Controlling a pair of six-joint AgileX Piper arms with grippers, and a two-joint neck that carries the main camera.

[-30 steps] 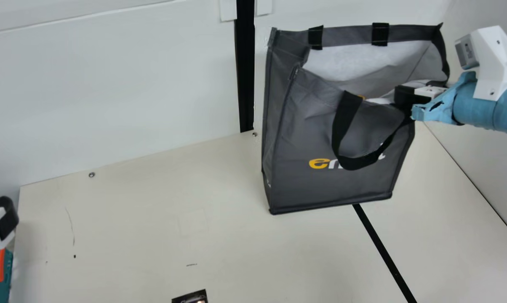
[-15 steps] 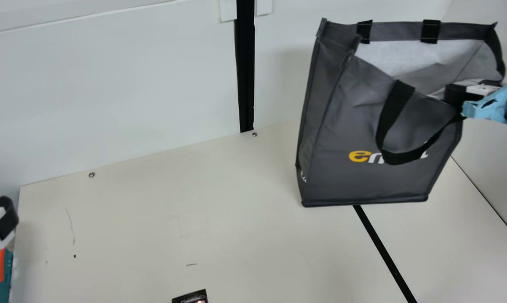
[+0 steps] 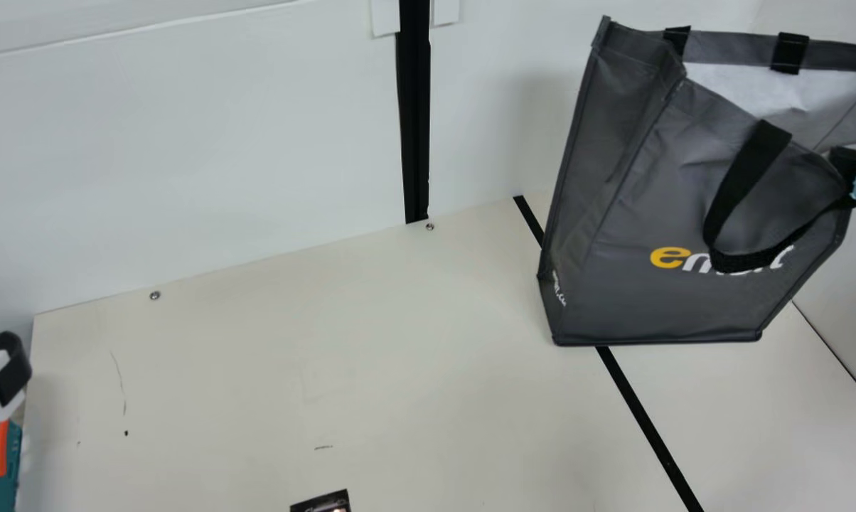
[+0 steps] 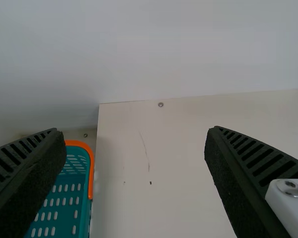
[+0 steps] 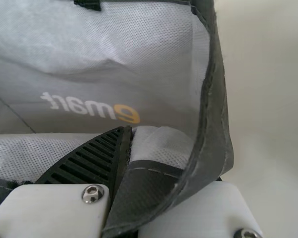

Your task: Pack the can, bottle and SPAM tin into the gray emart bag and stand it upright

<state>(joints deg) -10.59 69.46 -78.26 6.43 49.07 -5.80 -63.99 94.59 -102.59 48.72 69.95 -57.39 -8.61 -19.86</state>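
At the left edge of the main view is my left gripper; in the left wrist view my left gripper has its two fingers wide apart, nothing between them. My right gripper is at the main view's right edge, shut on the front rim of the gray emart bag. The bag leans slightly, mouth up and gaping, its front handle hanging down; I cannot tell whether its base touches the table. In the right wrist view my right gripper pinches the rim cloth, beside the bag's pale lining.
A teal basket with an orange handle stands below my left gripper; the basket is also in the left wrist view. A dark printed object is cut off by the main view's bottom edge. White walls bound the back and right.
My right gripper and the bag in it have moved right across the main view, the bag turning slightly and uncovering more of the black table strip. My left arm has kept still.
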